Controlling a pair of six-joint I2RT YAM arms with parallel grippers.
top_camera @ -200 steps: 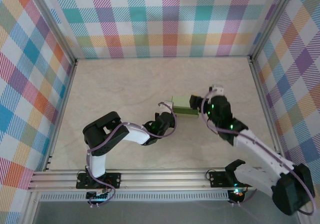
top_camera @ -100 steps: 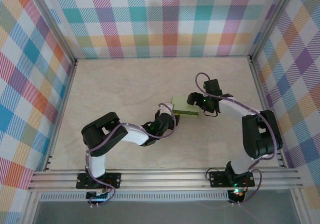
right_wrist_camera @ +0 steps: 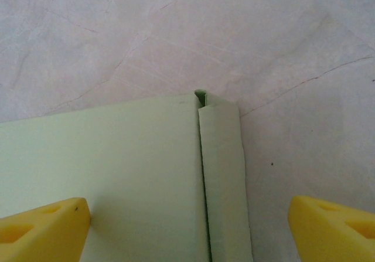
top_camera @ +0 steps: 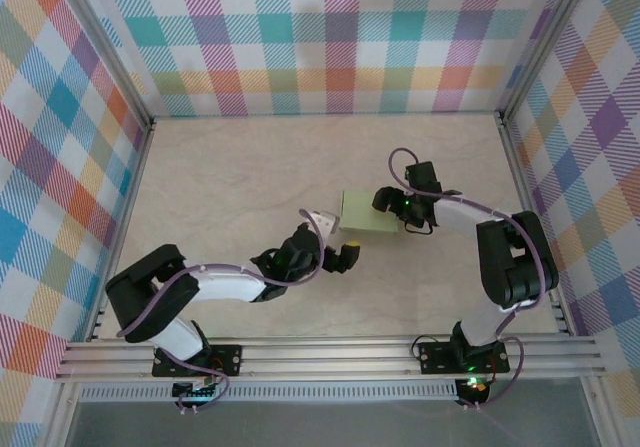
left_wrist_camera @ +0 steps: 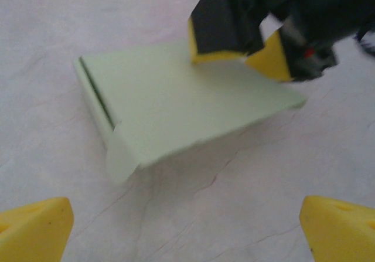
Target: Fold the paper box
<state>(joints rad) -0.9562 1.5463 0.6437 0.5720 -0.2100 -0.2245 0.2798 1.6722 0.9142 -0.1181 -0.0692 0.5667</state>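
Saw paper box (top_camera: 366,213) lying on table (top_camera: 230,177), a flap still sticking out at near corner, between both grippers. Left gripper (top_camera: 347,256) sat just off box's near side, not touching it, jaws spread wide with nothing between. Right gripper (top_camera: 388,203) sat at box's right edge, jaws also spread. One fingertip (right_wrist_camera: 44,221) was over box top, other beside box over bare table, so I saw no clamping. Narrow folded strip (right_wrist_camera: 222,180) ran along that edge.
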